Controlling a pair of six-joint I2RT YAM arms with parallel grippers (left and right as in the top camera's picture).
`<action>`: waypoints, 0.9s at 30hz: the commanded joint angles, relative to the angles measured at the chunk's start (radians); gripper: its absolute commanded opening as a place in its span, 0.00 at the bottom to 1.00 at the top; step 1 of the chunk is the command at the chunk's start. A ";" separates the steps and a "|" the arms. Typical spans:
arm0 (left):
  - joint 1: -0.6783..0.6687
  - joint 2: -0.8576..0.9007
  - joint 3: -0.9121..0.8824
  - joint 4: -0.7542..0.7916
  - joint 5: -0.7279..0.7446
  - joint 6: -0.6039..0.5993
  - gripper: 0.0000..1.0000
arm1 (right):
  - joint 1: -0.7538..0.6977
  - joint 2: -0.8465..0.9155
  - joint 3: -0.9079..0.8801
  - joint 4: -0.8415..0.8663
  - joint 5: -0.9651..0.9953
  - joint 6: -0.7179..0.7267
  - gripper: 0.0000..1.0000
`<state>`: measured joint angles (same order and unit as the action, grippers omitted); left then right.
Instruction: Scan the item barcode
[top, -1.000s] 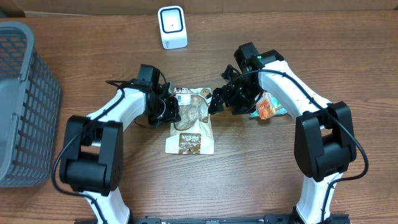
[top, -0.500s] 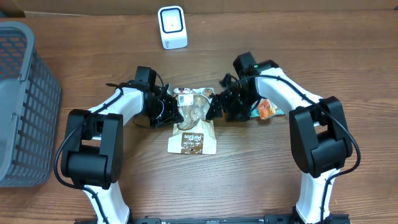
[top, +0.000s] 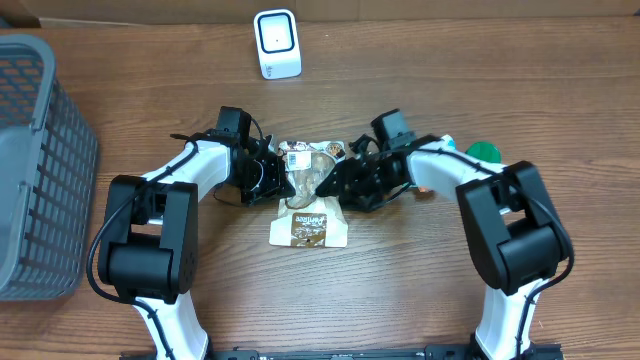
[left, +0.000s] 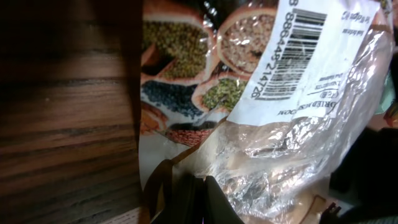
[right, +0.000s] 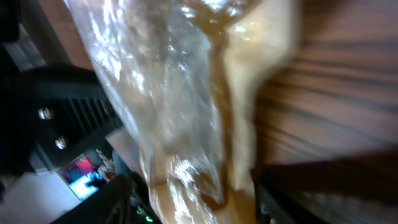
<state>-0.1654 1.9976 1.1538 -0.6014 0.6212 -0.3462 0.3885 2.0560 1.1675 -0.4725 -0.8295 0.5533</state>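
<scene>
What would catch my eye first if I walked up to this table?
Mid-table sits a crinkly clear food packet: the left gripper pinches its left edge, and the right gripper straddles its right. The left wrist view shows the packet's white barcode label. A white scanner stands at the far edge, a grey basket at the left.

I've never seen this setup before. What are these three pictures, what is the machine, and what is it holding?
Two robot arms work at a wooden table. The wide picture looks down from above. The two close-ups come from a camera on each wrist. On the table are a white scanner, a grey basket and a brown packet. The left gripper is shut, pinching a clear food packet with a barcode label. The right gripper has its jaws apart around the packet's other side.
</scene>
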 joint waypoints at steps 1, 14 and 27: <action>0.002 0.047 -0.013 -0.007 -0.053 -0.017 0.04 | 0.058 0.048 -0.069 0.054 0.108 0.184 0.54; 0.002 0.047 -0.013 -0.011 -0.055 -0.017 0.04 | 0.025 -0.064 -0.066 0.133 0.118 0.073 0.48; 0.001 0.047 -0.013 -0.010 -0.055 -0.017 0.04 | 0.074 -0.130 -0.067 0.209 0.201 0.060 0.47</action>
<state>-0.1635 1.9976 1.1538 -0.6041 0.6216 -0.3462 0.4347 1.9503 1.1046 -0.2890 -0.6575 0.6147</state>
